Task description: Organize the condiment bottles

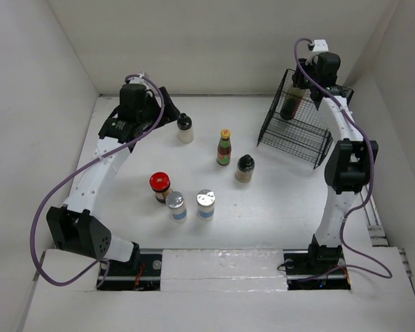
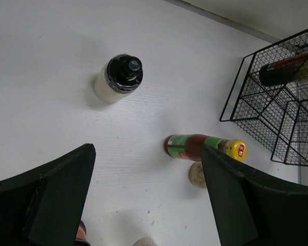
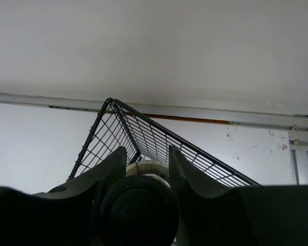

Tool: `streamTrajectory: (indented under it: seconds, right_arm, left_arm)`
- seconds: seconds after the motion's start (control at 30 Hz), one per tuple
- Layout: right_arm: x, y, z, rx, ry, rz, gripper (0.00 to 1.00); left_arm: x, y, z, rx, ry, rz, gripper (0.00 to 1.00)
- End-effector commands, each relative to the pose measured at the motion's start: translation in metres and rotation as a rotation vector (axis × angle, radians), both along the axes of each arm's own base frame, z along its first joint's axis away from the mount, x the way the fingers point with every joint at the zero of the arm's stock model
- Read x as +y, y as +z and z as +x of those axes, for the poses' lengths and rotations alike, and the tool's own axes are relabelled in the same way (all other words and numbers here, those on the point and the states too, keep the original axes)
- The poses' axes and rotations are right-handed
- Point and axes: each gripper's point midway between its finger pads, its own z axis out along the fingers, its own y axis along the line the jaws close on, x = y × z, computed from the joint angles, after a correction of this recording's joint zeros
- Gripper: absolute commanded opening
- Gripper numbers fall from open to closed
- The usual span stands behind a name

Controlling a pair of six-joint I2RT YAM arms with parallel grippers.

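Observation:
My right gripper [image 1: 306, 77] is shut on the top of the dark sauce bottle [image 1: 291, 99] and holds it inside the black wire basket [image 1: 295, 131]. In the right wrist view my gripper [image 3: 148, 165] clamps the bottle's black cap [image 3: 138, 210]. My left gripper [image 1: 164, 111] is open and empty, just left of the pale black-capped bottle [image 1: 185, 128]. In the left wrist view that gripper [image 2: 148, 149] hangs above the table, with the pale bottle [image 2: 118, 77] beyond it. The yellow-capped bottle [image 1: 224, 147], tan black-capped bottle [image 1: 244, 168], red-lidded jar [image 1: 160, 187] and two silver-lidded shakers [image 1: 176, 205] [image 1: 205, 204] stand mid-table.
The basket stands at the back right near the wall, and also shows in the left wrist view [image 2: 277, 102]. White walls enclose the table on three sides. The right arm rises along the table's right side.

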Motion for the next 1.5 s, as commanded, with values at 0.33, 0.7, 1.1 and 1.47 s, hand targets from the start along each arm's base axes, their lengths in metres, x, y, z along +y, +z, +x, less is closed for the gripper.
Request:
streamTrajectory:
  seconds: [0.33, 0.7, 1.1, 1.47]
  right_arm:
    - [0.009, 0.116, -0.025, -0.265, 0.01, 0.02, 0.76]
    - [0.046, 0.171, -0.104, -0.253, 0.102, 0.077, 0.02]
    - [0.249, 0.02, -0.261, 0.114, 0.742, 0.057, 0.78]
    - [0.277, -0.037, -0.237, 0.201, 0.752, -0.017, 0.86]
  left_arm:
    - [-0.009, 0.004, 0.001, -0.029, -0.039, -0.032, 0.8]
    - [-0.013, 0.01, 0.006, -0.045, -0.065, -0.027, 0.47]
    - [-0.012, 0.024, 0.018, -0.074, -0.062, 0.002, 0.34]
    - [-0.02, 0.017, 0.016, -0.058, -0.105, -0.018, 0.53]
